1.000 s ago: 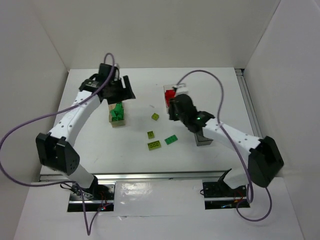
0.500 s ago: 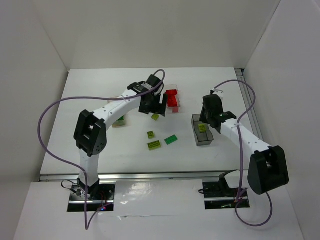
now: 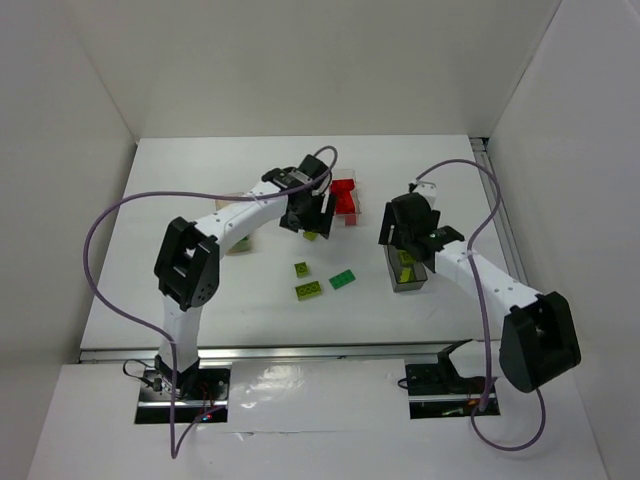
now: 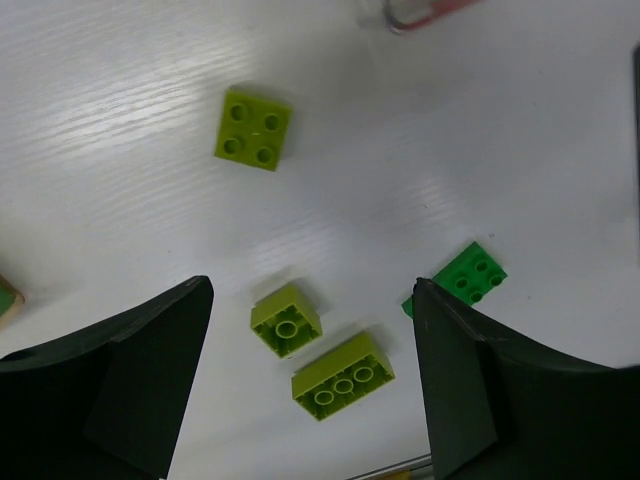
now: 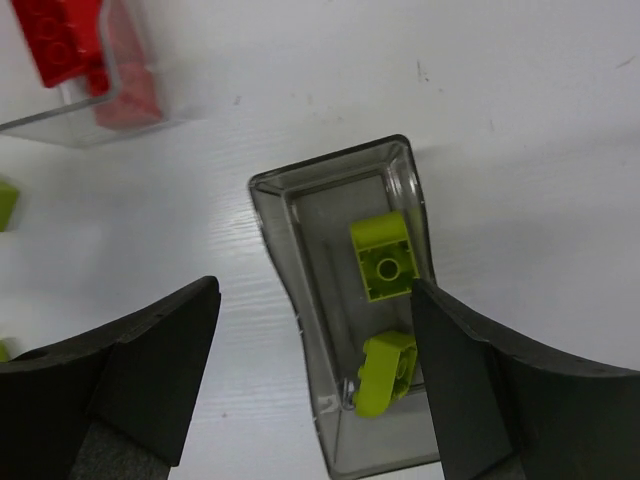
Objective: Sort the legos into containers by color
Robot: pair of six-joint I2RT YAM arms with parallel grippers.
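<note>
My left gripper (image 3: pixel 308 222) (image 4: pixel 312 288) hovers open and empty over loose legos. A lime square brick (image 4: pixel 253 128) (image 3: pixel 312 235) lies studs up ahead of the fingers. Between the jaws, lower on the table, lie two upturned lime bricks (image 4: pixel 286 320) (image 4: pixel 343 375). A green brick (image 4: pixel 465 275) (image 3: pixel 343 280) sits by the right finger. My right gripper (image 3: pixel 402 240) (image 5: pixel 315 288) stands open above the dark container (image 5: pixel 300 260) (image 3: pixel 408 275). That container holds two lime bricks (image 5: pixel 385 258) (image 5: pixel 385 375). The clear container (image 3: pixel 348 198) (image 5: pixel 60 115) holds red bricks (image 5: pixel 60 45).
The wood container (image 3: pixel 238 243) sits at the left, mostly hidden behind my left arm; its corner (image 4: pixel 5 300) shows at the left wrist view's edge. Purple cables loop over both arms. White walls enclose the table on three sides.
My left arm swung from the wood container to the middle of the table. My right arm moved from the clear container to the dark one, and its jaws opened there.
</note>
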